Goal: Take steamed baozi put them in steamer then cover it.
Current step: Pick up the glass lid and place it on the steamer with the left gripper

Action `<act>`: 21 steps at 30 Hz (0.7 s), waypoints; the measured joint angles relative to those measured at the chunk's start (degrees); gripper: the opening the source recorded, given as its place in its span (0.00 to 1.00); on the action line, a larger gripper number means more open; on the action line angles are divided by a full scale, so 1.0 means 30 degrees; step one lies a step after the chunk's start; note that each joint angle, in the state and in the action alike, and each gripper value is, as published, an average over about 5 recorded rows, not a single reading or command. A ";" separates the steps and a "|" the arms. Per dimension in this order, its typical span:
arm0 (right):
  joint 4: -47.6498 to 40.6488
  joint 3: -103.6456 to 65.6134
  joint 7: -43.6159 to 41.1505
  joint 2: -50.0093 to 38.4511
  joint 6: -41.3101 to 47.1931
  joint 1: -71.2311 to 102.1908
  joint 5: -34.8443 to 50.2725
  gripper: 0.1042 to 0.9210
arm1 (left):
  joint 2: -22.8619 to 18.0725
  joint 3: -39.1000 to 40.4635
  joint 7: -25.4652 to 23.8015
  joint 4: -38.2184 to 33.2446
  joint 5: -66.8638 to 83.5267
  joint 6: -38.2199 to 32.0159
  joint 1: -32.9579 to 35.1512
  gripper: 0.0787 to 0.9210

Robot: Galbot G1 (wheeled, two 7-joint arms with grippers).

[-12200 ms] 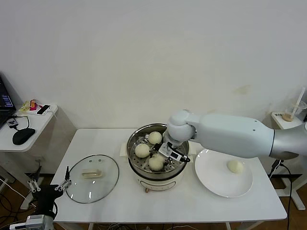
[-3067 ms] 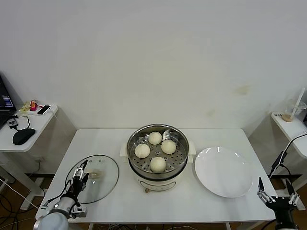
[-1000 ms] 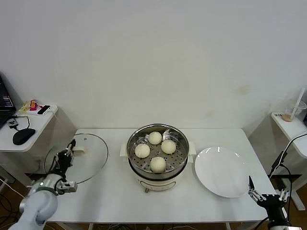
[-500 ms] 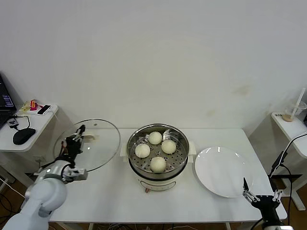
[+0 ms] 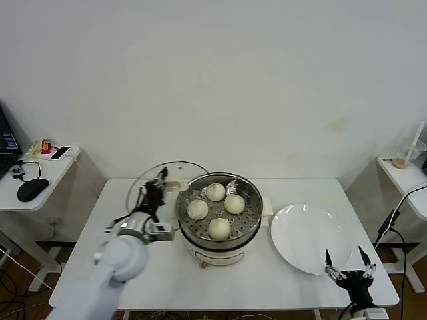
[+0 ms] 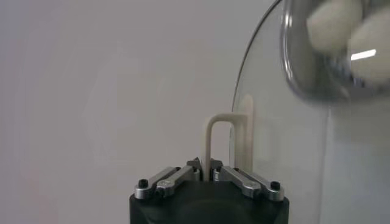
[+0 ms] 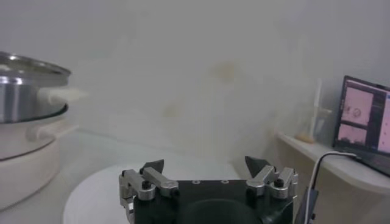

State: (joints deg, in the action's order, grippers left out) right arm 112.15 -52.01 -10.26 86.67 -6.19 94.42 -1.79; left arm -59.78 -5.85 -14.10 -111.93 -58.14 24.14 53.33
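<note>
Looks like a lab or office test room: bare white wall (image 5: 213,80), plain white table (image 5: 133,200), side desk (image 5: 40,170) with a computer mouse (image 5: 32,189), floor cables (image 5: 13,280).

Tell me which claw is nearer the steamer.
Left. The left claw holds the cover right beside the steamer; the right claw sits open past the plate.

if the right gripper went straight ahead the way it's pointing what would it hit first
Probably the back wall: the open right gripper points across the white plate from the table's near edge. It would clear the rim.
</note>
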 measured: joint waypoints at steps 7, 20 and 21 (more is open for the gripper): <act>-0.0406 0.0405 0.0034 0.0108 0.0000 -0.0124 -0.0761 0.88 | -0.2400 0.1745 -0.1445 0.0438 -0.3114 0.0314 -0.0879 0.08; -0.0868 0.0804 0.0069 0.0245 -0.0051 -0.0195 -0.1792 0.88 | -0.6177 0.2812 -0.2850 0.1841 -0.7114 0.0701 -0.1436 0.08; -0.0889 0.0818 0.0069 0.0245 -0.0052 -0.0196 -0.1832 0.88 | -0.6362 0.2824 -0.2886 0.1960 -0.7292 0.0706 -0.1436 0.08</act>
State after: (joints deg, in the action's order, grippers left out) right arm 109.48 -49.55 -10.05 87.40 -6.35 93.84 -7.29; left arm -78.87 2.62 -22.76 -106.05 -80.02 26.26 49.02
